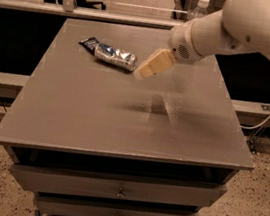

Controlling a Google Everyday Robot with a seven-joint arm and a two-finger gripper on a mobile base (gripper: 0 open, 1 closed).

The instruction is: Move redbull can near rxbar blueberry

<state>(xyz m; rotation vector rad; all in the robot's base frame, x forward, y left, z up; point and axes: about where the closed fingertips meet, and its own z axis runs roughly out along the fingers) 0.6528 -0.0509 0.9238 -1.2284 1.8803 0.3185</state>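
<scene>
Redbull can (115, 56) lying on side, far-left part of table (98, 119), long axis roughly left-right. Rxbar (89, 43) flat at can's left end, touching or nearly so. Gripper (141, 72) just beside can's right end, pointing down-left from arm (248, 26); contact with can unclear. Fingers open, gripping nothing. Water bottle (199, 7) on table near far edge, lower part hidden by arm. Drawers (120, 191) below tabletop.

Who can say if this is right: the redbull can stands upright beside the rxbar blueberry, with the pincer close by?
Not quite. The camera view shows the redbull can lying on its side, not upright. It does lie beside the rxbar blueberry, with the pincer close by.
</scene>
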